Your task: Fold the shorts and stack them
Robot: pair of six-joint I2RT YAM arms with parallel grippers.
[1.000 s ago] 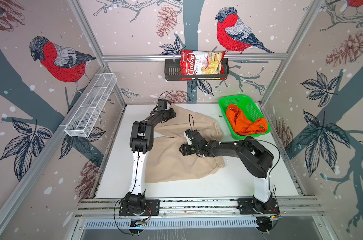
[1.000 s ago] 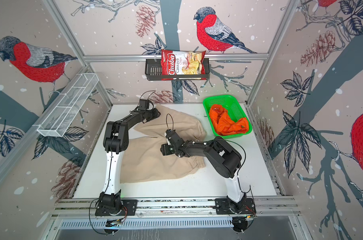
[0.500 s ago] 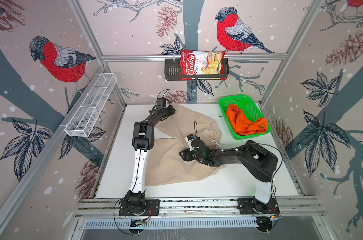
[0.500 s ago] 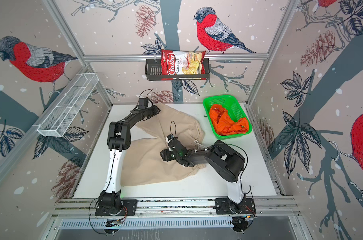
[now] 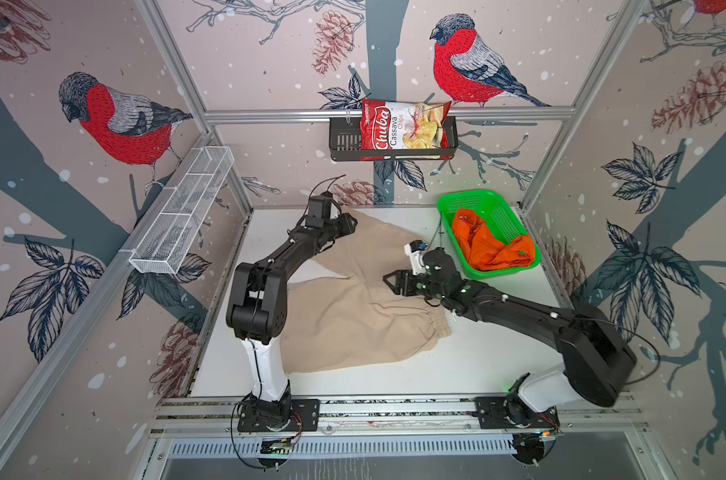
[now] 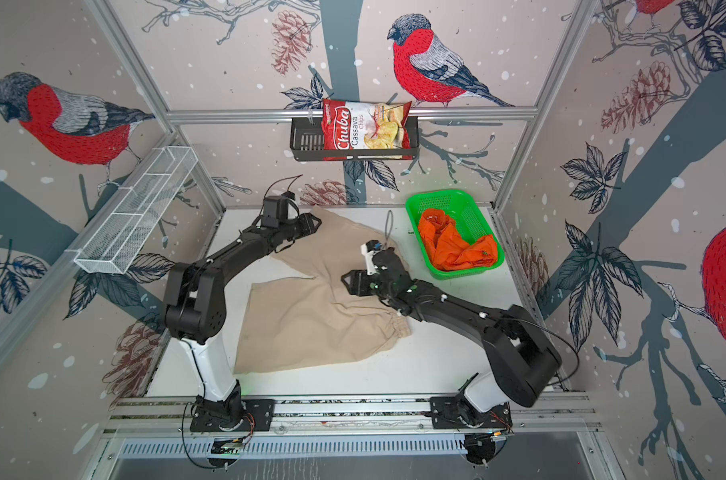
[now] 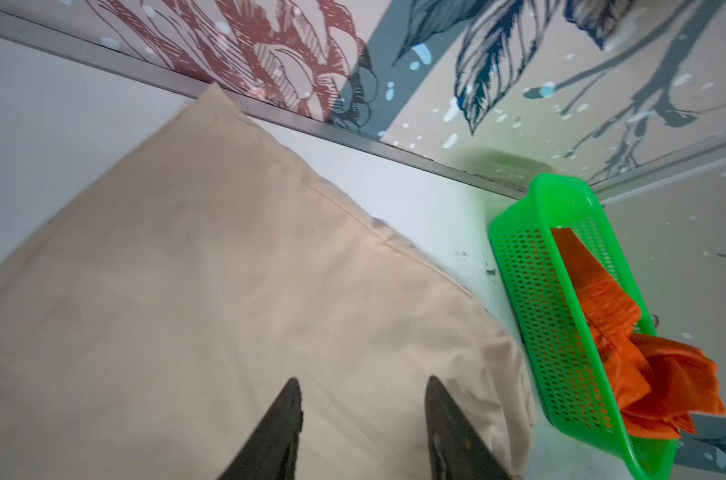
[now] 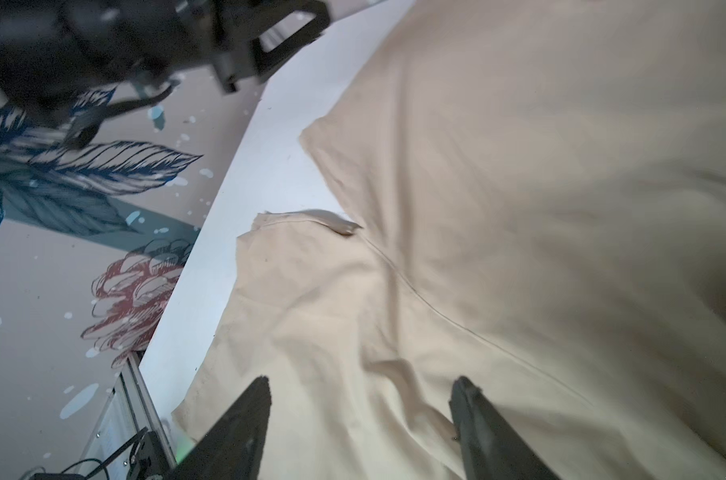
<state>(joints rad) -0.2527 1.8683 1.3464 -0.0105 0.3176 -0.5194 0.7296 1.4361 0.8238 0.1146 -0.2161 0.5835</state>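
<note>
1. Beige shorts (image 5: 353, 316) are lying spread flat on the white table (image 5: 457, 374), with the gathered waistband facing the right arm's side and the legs pointing left.
2. Orange shorts (image 5: 494, 249) are sitting crumpled in the green basket (image 5: 473, 198) at the back right corner, with part spilling over its rim.
3. Left gripper (image 7: 363, 380) is hovering over the far leg near the back wall, jaws parted and gripping nothing.
4. Right gripper (image 8: 361, 380) is hanging over the beige shorts' middle by the crotch seam, jaws spread wide with nothing pinched. It is not touching the cloth.
</note>
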